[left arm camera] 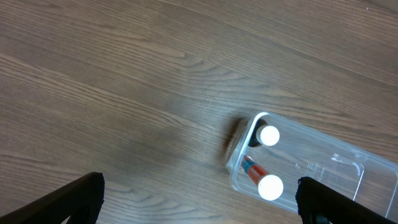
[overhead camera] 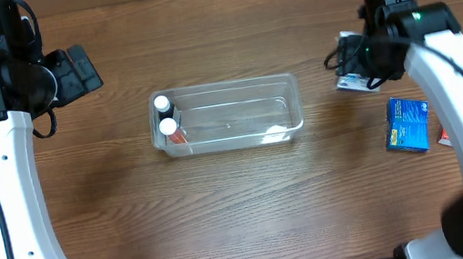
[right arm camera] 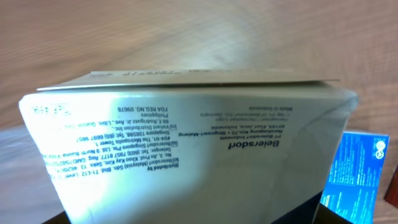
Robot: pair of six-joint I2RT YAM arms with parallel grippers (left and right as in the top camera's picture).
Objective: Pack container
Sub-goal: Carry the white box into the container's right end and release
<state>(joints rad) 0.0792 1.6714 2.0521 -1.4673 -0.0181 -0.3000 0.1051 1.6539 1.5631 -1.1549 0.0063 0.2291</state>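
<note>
The clear plastic container (overhead camera: 293,102) lies in the middle of the table and also shows in the left wrist view (left arm camera: 329,168). At its left end are two small bottles with white caps (overhead camera: 160,103) (overhead camera: 168,126), also seen in the left wrist view (left arm camera: 268,135) (left arm camera: 271,186). My right gripper (overhead camera: 361,62) is shut on a white printed box (overhead camera: 352,84), to the right of the container. That box fills the right wrist view (right arm camera: 186,149). My left gripper (overhead camera: 83,71) is open and empty, up and to the left of the container, its fingers wide apart (left arm camera: 199,205).
A blue box (overhead camera: 406,124) lies on the table at the right, below the right gripper, and shows in the right wrist view (right arm camera: 357,174). A small red item (overhead camera: 442,137) lies just right of it. The table is brown wood.
</note>
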